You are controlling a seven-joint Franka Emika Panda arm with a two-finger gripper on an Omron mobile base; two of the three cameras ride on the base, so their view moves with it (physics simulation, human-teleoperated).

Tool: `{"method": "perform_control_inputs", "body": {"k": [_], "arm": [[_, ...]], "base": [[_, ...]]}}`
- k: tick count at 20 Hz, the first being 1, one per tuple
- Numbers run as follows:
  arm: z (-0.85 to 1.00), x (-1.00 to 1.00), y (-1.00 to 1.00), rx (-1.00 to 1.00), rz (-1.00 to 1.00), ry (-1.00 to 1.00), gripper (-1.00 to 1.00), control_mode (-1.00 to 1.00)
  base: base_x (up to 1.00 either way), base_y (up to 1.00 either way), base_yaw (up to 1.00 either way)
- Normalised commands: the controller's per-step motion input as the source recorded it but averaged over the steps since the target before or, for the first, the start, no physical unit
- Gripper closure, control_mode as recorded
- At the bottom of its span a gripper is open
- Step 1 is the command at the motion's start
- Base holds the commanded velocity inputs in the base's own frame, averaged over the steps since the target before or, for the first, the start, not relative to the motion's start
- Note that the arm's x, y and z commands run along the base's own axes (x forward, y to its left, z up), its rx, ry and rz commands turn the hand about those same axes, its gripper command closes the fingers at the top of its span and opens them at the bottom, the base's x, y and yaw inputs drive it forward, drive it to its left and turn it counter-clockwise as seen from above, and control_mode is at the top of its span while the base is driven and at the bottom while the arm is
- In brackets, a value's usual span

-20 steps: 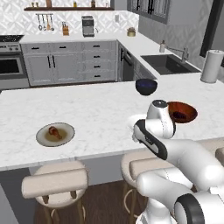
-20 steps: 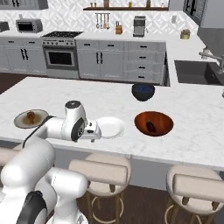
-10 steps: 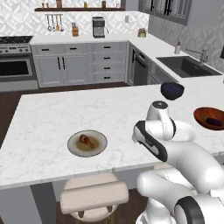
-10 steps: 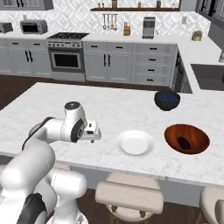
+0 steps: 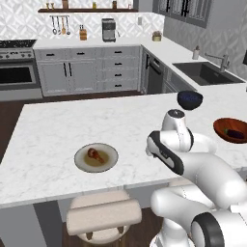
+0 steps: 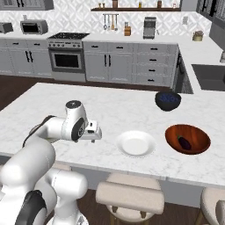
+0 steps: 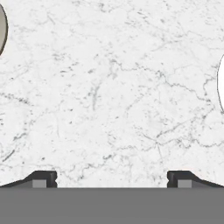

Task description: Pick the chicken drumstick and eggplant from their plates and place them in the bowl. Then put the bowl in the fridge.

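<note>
The reddish-brown chicken drumstick (image 5: 96, 155) lies on the grey-green plate (image 5: 109, 162) on the marble island, left of my arm. To the right, the dark eggplant (image 5: 235, 134) (image 6: 184, 142) rests inside the red-brown bowl (image 5: 221, 126) (image 6: 195, 132). The white plate (image 6: 136, 143) beside the bowl holds nothing. My gripper (image 6: 93, 137) (image 7: 111, 179) hangs over bare marble between the two plates, open wide with nothing between its fingertips (image 7: 43, 177). The hand view catches the grey-green plate's rim (image 7: 1, 26) at the left edge and the white plate's rim (image 7: 221, 83) at the right edge. The fridge is out of view.
A dark blue bowl (image 5: 189, 99) (image 6: 167, 100) stands farther back on the island. Padded stools (image 5: 103, 217) (image 6: 129, 195) sit under its near edge. Across the aisle are grey cabinets, an oven (image 6: 67, 59) and a sink (image 5: 205, 72).
The whole picture has slid right, so the base has driven left along the island. The drumstick plate now sits closer to my arm. The gripper stays open.
</note>
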Motion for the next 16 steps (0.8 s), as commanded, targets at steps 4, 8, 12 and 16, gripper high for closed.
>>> {"method": "perform_control_inputs", "body": {"k": [4, 8, 12, 16], "arm": [[0.00, 0.00, 0.00, 0.00, 0.00, 0.00, -1.00, 1.00], [0.00, 0.00, 0.00, 0.00, 0.00, 0.00, -1.00, 1.00], [0.00, 0.00, 0.00, 0.00, 0.00, 0.00, -1.00, 1.00], [0.00, 0.00, 0.00, 0.00, 0.00, 0.00, -1.00, -1.00]], "base": [[0.00, 0.00, 0.00], [0.00, 0.00, 0.00], [0.00, 0.00, 0.00], [0.00, 0.00, 0.00]]}}
